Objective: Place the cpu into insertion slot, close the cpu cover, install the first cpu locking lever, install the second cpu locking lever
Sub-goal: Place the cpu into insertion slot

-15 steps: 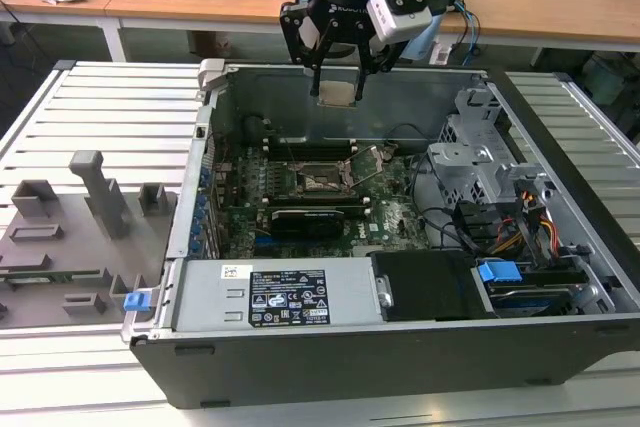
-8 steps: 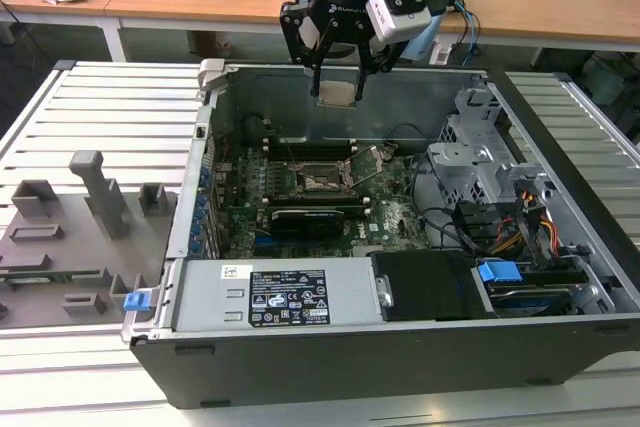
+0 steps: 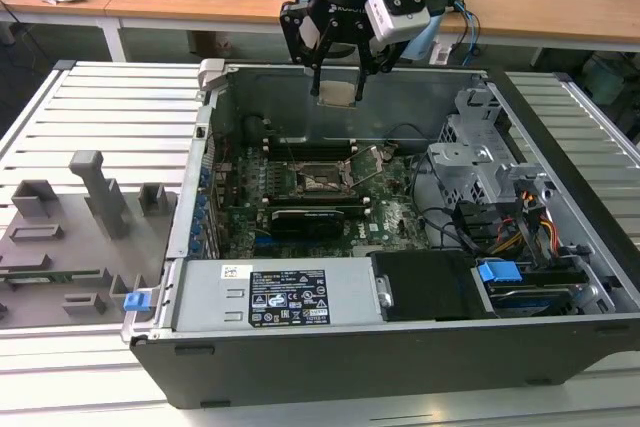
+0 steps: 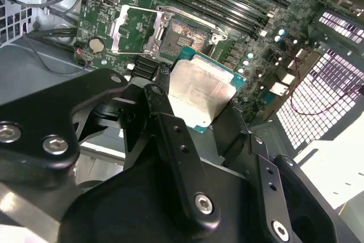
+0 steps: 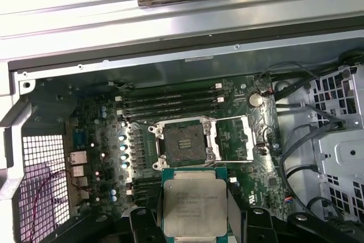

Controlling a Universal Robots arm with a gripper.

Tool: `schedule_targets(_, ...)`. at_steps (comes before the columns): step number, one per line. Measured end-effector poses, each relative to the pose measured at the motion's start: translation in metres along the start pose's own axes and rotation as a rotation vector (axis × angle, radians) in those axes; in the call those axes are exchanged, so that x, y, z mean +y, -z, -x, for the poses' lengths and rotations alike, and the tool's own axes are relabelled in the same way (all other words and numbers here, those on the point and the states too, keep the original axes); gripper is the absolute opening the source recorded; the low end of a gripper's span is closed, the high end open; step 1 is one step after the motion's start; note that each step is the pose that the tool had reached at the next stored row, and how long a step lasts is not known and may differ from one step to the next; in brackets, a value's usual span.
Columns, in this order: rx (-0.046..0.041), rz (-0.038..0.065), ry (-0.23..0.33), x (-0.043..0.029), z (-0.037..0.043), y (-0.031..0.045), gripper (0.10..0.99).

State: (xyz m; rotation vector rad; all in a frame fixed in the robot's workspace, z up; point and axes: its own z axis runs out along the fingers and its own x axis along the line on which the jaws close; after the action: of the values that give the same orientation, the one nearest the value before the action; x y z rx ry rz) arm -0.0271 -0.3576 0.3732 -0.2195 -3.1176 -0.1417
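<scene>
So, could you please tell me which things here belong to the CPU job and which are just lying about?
Job: the cpu, held in the gripper; the insertion slot, empty; the cpu cover, open.
Lying about: power supply; drive cage; grey fixtures.

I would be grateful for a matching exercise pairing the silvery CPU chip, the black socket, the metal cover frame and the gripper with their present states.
1. silvery square cpu
2. square black insertion slot
3. dark-metal frame cpu cover
4. black gripper

a. lying open beside the slot
b. shut on the cpu
c. empty and uncovered
d. held above the green motherboard

Pairs: 1-d, 2-c, 3-a, 4-b
</scene>
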Motion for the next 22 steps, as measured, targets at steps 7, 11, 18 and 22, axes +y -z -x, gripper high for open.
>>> schedule_targets(7,-0.0028,0.001,-0.03,0.0,0.0,0.0,0.541)
schedule_targets(11,-0.0043,0.001,-0.048,0.0,0.0,0.0,0.541)
schedule_targets(18,-0.009,0.002,-0.101,-0.0001,0.0,-0.0005,0.541)
schedule_targets(22,-0.0111,0.002,-0.124,-0.0001,0.0,-0.0006,0.541)
